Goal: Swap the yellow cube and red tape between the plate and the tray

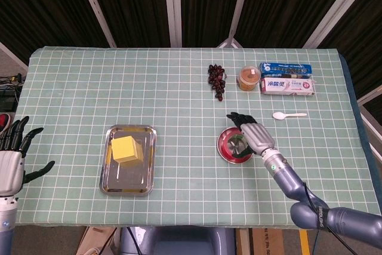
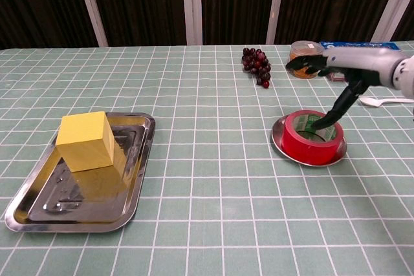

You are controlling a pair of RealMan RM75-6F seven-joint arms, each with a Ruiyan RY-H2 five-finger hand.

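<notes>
- Red tape [image 2: 309, 141] lies flat in the plate [image 2: 279, 141].
- Right hand [image 2: 336, 69] above the roll, fingers spread, holding nothing; thumb tip reaches down to the rim.
- Yellow cube [image 2: 86, 141] sits in the tray [image 2: 129, 198].
- Left hand [image 1: 12, 154] at the table's [image 1: 119, 88] edge, fingers spread.

A lab test bench: checked green tablecloth [image 1: 119, 88], dark ribbed wall panels [image 1: 48, 4] behind, assorted props.

Green checked tablecloth [image 1: 89, 82] covering the table; dark grape bunch [image 1: 216, 80] at the far side; beside it, a lidded clear tub [image 1: 249, 77]; toothpaste boxes [image 1: 287, 79] to its right; white plastic spoon [image 1: 289, 114] nearer.
</notes>
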